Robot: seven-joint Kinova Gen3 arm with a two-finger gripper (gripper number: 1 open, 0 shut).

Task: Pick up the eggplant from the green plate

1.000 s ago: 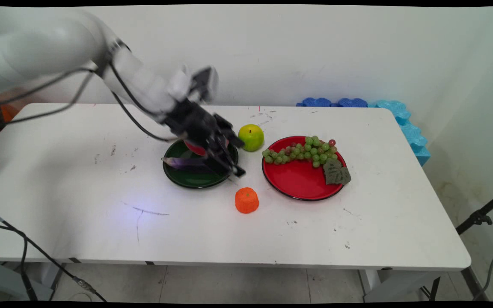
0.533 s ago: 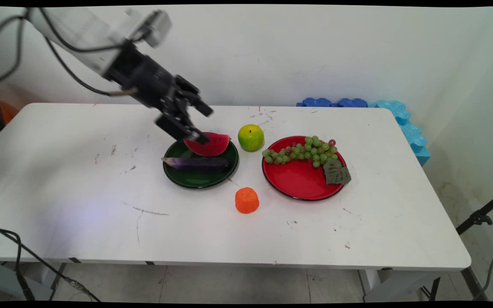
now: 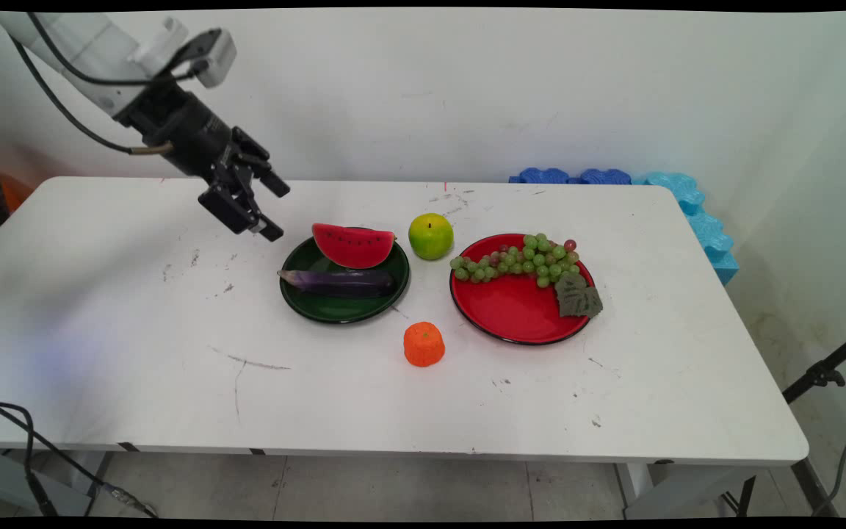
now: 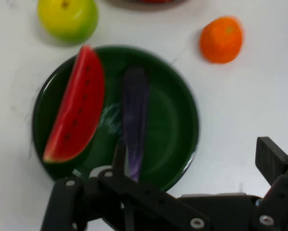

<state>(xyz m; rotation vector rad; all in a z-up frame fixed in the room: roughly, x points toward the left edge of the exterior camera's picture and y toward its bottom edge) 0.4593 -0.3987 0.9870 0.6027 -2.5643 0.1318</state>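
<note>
In the main view, the gripper (image 3: 258,209) is seen at upper left, raised above the table (image 3: 136,308), its jaws apart and empty. Just right of it sits the green plate (image 3: 335,310), bearing a watermelon slice (image 3: 353,246) and an eggplant (image 3: 338,281). An apple (image 3: 430,236), an orange (image 3: 423,344) and a red plate (image 3: 511,312) with grapes (image 3: 515,259) are seen further right.

In the hand view, the green plate (image 4: 175,120) fills the centre, with the slice (image 4: 79,108) at left, the eggplant (image 4: 135,120) mid-plate, the apple (image 4: 68,18) at top left and the orange (image 4: 221,39) at top right.

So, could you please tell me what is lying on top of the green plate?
On the green plate lie a watermelon slice toward the wall and a purple eggplant in front of it. The plate surface beneath them is covered, so anything under them cannot be seen.
</note>
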